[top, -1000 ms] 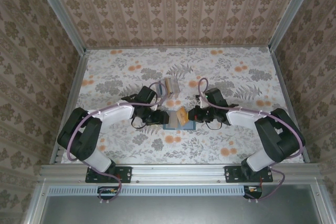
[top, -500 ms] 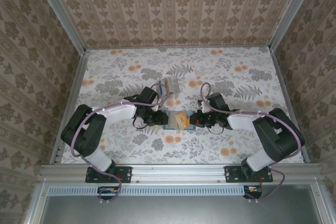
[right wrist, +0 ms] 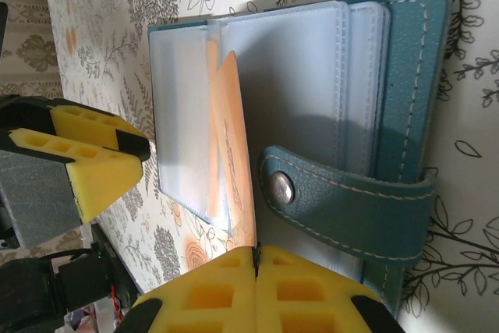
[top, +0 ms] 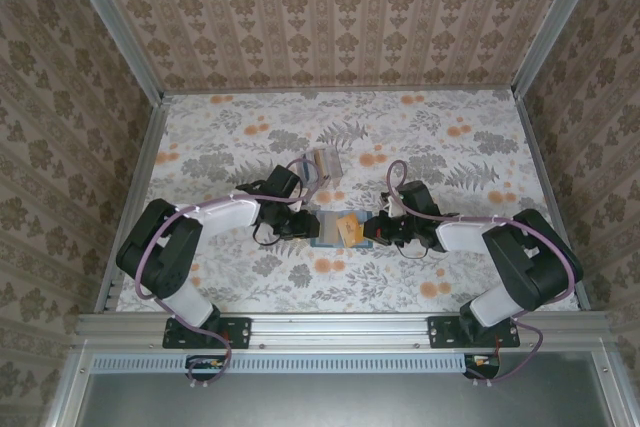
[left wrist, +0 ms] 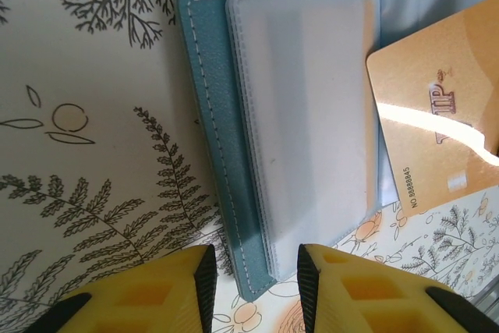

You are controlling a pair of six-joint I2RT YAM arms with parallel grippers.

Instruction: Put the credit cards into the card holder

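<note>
The teal card holder (top: 322, 239) lies open on the table between my two grippers, its clear sleeves facing up. A yellow-tan credit card (top: 347, 226) stands tilted over its middle. In the right wrist view my right gripper (right wrist: 256, 259) is shut on the near edge of this card (right wrist: 234, 138), whose far end is still outside the clear sleeves of the card holder (right wrist: 413, 76). My left gripper (left wrist: 256, 271) is open, its jaws either side of the card holder's (left wrist: 210, 115) near corner without touching it. The card (left wrist: 437, 115) shows at the right there.
A small clear plastic box (top: 322, 163) stands just behind the card holder. The holder's snap strap (right wrist: 343, 200) lies across its right half. Aluminium rails and papered walls ring the floral table (top: 460, 137).
The left gripper has narrowed and settled at the card holder's left edge. The right gripper has lowered the tan card toward the open holder.
</note>
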